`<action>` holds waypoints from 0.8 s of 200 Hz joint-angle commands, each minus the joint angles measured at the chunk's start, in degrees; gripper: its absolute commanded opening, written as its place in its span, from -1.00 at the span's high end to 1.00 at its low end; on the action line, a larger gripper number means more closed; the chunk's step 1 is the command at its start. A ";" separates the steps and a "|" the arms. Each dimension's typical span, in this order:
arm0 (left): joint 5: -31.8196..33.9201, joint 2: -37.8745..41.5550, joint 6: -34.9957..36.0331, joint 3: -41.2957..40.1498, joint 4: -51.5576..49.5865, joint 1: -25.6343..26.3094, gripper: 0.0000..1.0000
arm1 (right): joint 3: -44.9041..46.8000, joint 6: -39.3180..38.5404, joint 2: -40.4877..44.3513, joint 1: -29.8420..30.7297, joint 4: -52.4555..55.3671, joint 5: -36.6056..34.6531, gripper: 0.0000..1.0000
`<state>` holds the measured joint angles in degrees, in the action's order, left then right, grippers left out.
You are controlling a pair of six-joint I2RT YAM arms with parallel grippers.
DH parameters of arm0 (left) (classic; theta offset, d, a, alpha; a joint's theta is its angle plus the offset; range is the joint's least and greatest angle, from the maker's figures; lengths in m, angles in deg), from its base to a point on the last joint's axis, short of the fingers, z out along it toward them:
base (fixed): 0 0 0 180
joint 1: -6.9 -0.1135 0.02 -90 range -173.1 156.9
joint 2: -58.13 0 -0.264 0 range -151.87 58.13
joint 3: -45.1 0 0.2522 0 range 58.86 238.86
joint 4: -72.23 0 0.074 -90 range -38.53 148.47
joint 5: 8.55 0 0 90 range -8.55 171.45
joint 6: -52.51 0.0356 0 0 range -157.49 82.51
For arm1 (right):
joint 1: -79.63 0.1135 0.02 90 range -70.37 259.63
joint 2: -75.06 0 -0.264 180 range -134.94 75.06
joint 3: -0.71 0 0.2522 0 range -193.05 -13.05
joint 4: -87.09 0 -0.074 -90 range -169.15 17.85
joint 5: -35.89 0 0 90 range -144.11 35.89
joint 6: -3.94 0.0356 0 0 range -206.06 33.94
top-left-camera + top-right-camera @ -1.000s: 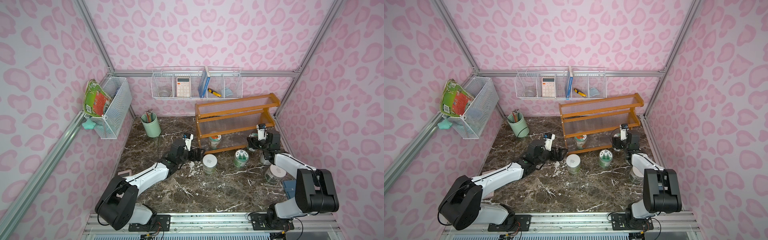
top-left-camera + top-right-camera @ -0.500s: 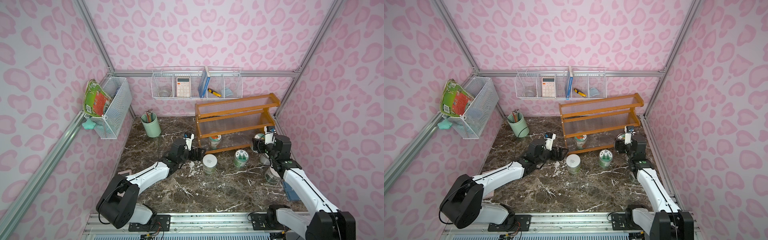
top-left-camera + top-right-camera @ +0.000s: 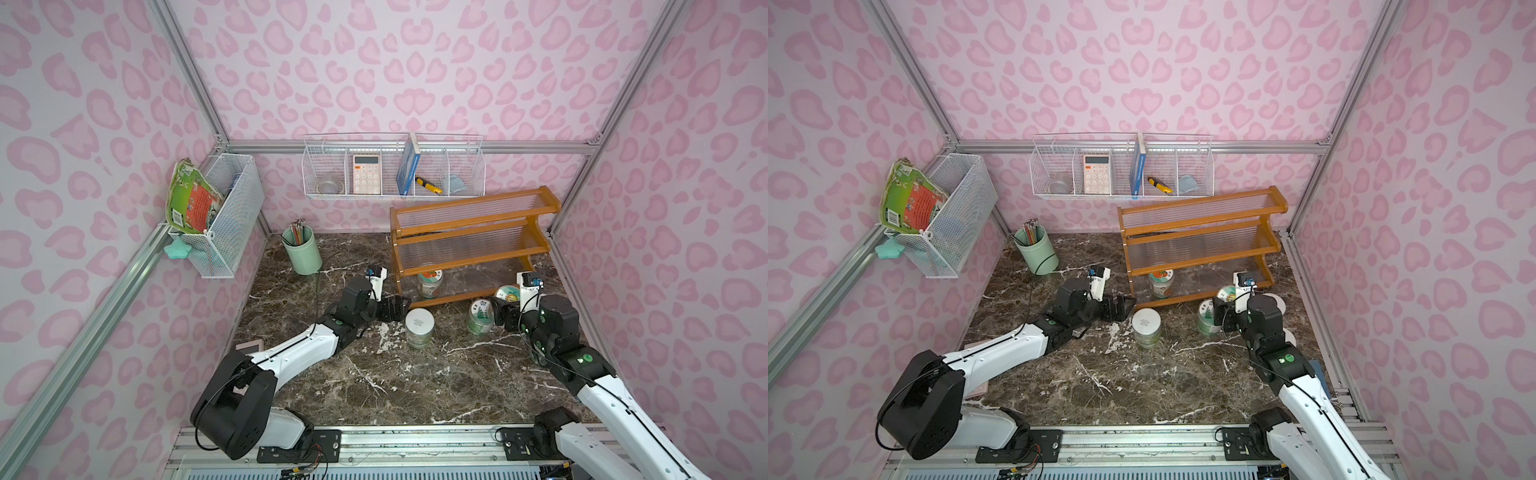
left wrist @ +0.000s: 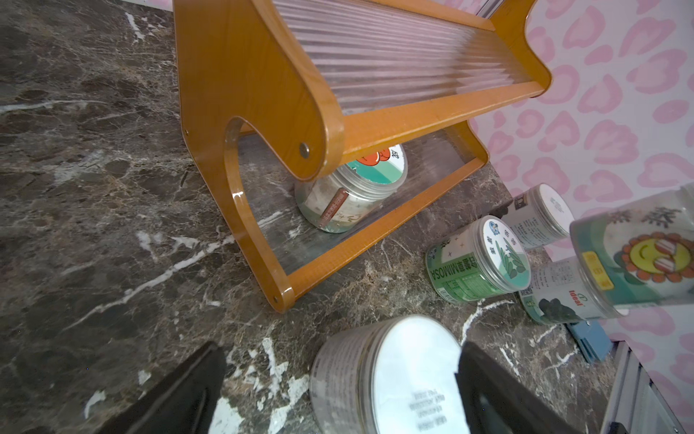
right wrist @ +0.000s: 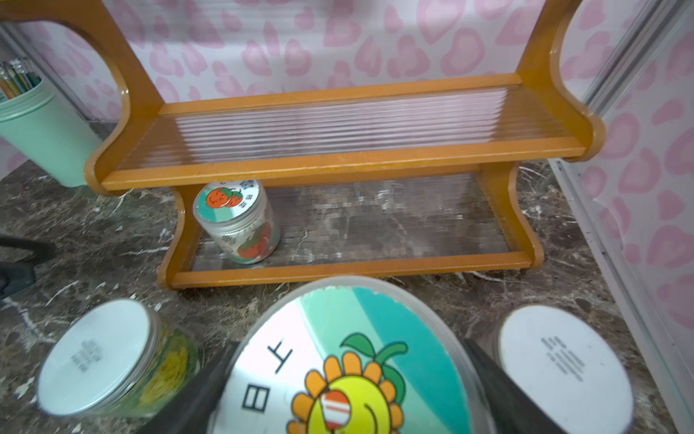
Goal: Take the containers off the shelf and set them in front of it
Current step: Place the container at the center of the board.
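Containers point(image 3: 480, 316) mostly off the shelf point(image 3: 469, 245): four stand on the marble worktop point(image 3: 374, 374) in front of it, three toward the right edge. Right gripper point(image 5: 347, 390) is clamped on the sunflower-lid jar point(image 3: 508, 293), held above the worktop by the shelf's right end. Left gripper point(image 3: 400, 308) gapes wide beside the white-lid jar point(image 3: 419, 326). Strawberry-lid jar point(image 3: 429, 282) sits alone on the bottom tier, not yet taken.

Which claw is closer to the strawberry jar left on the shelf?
Left. The left gripper is open just outside the shelf near the strawberry jar; the right gripper, holding a sunflower-lid jar, is farther.
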<state>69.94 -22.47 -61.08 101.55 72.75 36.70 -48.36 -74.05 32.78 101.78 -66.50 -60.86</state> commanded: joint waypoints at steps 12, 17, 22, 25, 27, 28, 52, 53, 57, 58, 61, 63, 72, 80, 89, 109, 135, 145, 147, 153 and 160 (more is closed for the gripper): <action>0.36 -0.09 0.39 0.29 -0.13 0.31 -0.99 | 0.96 5.07 3.49 5.74 5.08 -8.07 -0.36; 0.37 -0.09 0.39 0.32 -0.28 0.33 -0.99 | 1.23 5.65 3.94 6.74 5.55 -8.80 -0.36; 0.47 -0.04 0.38 0.29 -0.31 0.37 -0.99 | 1.53 6.17 4.40 7.58 5.90 -9.40 -0.36; 0.50 -0.04 0.42 0.28 -0.33 0.42 -0.99 | 1.80 6.64 4.66 8.21 6.12 -9.72 -0.36; 0.52 -0.01 0.42 0.33 -0.31 0.43 -0.99 | 1.99 6.89 4.80 8.64 6.22 -9.94 -0.36; 0.56 0.00 0.45 0.35 -0.31 0.43 -0.99 | 2.08 7.06 4.86 8.76 6.28 -10.04 -0.36; 0.89 0.00 0.52 0.44 -0.40 0.68 -0.99 | 3.51 10.72 5.20 15.48 6.92 -14.87 -0.35; 0.92 0.00 0.50 0.45 -0.40 0.69 -0.99 | 3.50 10.91 5.15 15.69 6.89 -15.01 -0.35; 1.02 0.00 0.55 0.46 -0.40 0.77 -0.99 | 3.79 11.53 4.99 16.63 6.78 -15.52 -0.35; 1.04 0.00 0.56 0.46 -0.40 0.78 -0.99 | 3.82 11.71 4.91 16.75 6.78 -15.64 -0.35; 1.06 0.00 0.57 0.46 -0.46 0.78 -0.99 | 4.11 12.20 4.76 17.38 6.64 -16.07 -0.35; 1.18 0.00 0.57 0.46 -0.48 0.85 -0.99 | 4.31 12.59 4.65 17.77 6.46 -16.34 -0.35; 1.24 0.00 0.54 0.54 -0.65 0.95 -0.99 | 5.40 14.26 4.25 19.42 5.87 -17.67 -0.34; 1.38 0.09 0.52 0.50 -0.67 1.09 -0.99 | 6.46 15.46 4.05 20.91 5.24 -18.96 -0.34; 1.63 0.17 0.57 0.42 -0.74 1.16 -0.99 | 7.63 16.79 4.09 22.50 4.66 -20.80 -0.34; 1.96 0.41 0.57 0.30 -0.92 1.40 -0.99 | 8.86 18.08 4.49 24.10 3.94 -23.31 -0.33; 2.19 0.42 0.67 0.35 -0.92 1.57 -0.99 | 10.04 20.08 4.56 24.24 3.06 -24.63 -0.34; 2.22 0.24 0.72 0.51 -0.92 1.58 -0.99 | 11.26 21.64 4.62 24.29 2.42 -24.80 -0.34; 2.27 0.19 0.74 0.54 -0.99 1.58 -0.99 | 11.48 22.00 4.65 24.37 2.33 -24.85 -0.34; 2.29 0.25 0.70 0.53 -1.01 1.65 -0.99 | 12.16 23.02 4.74 24.65 2.22 -25.46 -0.33; 2.34 0.27 0.74 0.44 -1.01 1.66 -0.99 | 12.91 23.90 4.88 25.07 2.19 -26.59 -0.33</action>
<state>71.80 -22.36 -61.06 101.55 71.79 38.36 -37.15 -54.88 37.37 126.02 -61.76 -83.63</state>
